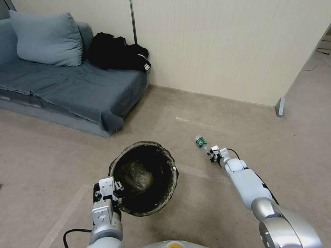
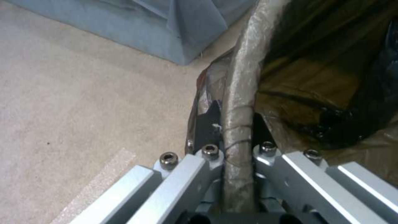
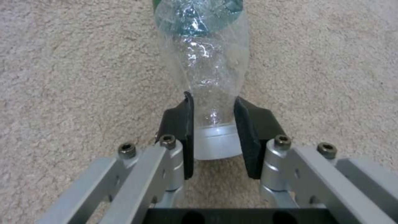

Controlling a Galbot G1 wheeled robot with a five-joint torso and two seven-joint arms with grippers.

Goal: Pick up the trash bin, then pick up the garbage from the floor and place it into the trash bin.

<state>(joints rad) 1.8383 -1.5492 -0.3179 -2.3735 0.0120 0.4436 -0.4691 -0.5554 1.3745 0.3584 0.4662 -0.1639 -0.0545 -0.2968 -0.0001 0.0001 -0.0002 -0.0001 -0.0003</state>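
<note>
The trash bin (image 1: 144, 144) is held just in front of me, its dark bag liner folded over the rim (image 2: 240, 93). My left gripper (image 1: 117, 187) (image 2: 234, 124) is shut on the near-left part of that rim, one finger inside and one outside. To the right, the garbage is a clear bottle (image 1: 200, 142) (image 3: 207, 62) with a green label and a white cap, low over the beige carpet. My right gripper (image 1: 212, 154) (image 3: 213, 109) is shut on its neck, the black pads (image 3: 182, 124) pressing both sides just above the cap.
A blue sofa (image 1: 69, 86) with a pillow and a black garment (image 1: 117, 51) stands at the back left against the cream wall (image 1: 224, 44). A partition end (image 1: 280, 106) stands at the right. Open carpet lies around the bin and the bottle.
</note>
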